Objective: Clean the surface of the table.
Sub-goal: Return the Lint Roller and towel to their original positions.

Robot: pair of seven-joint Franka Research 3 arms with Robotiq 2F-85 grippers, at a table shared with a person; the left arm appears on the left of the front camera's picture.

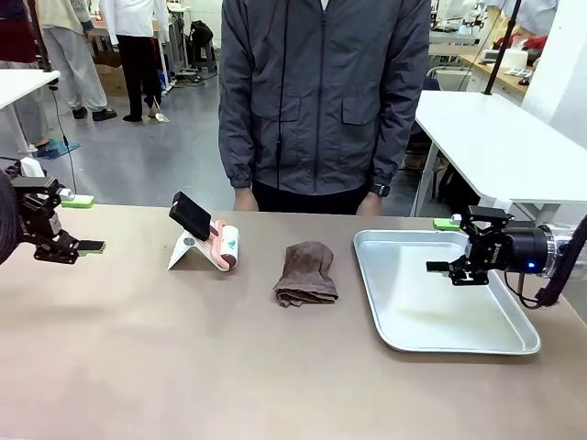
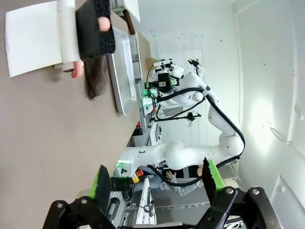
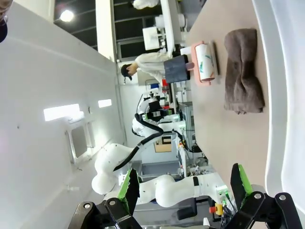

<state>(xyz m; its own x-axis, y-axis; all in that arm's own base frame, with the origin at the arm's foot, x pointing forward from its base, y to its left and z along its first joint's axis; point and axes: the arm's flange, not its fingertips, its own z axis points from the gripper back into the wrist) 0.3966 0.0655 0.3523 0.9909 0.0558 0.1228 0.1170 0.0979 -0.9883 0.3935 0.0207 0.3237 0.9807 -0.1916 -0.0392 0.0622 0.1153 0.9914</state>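
Two tools: left tool [image 1: 90, 246] and right tool [image 1: 438, 267] both released, empty.
Bench [image 1: 183, 367]: rigid, matte, fixed.
Cloth [image 1: 306, 273]: soft, light; pinch its folded middle.

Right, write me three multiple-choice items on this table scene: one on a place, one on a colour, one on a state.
1. Where does the folded cloth lie?
A. in the tray
B. on the table, between the lint roller and the tray
C. in the person's hand

2. What colour is the cloth?
A. brown
B. blue
C. white

3. How do the right gripper jaws stand?
A. shut on the cloth
B. shut on the tray's rim
C. open, holding nothing

Answers:
1 B: the cloth rests on bare tabletop left of the tray.
2 A: it is dull brown.
3 C: the fingers are spread, with nothing between them.
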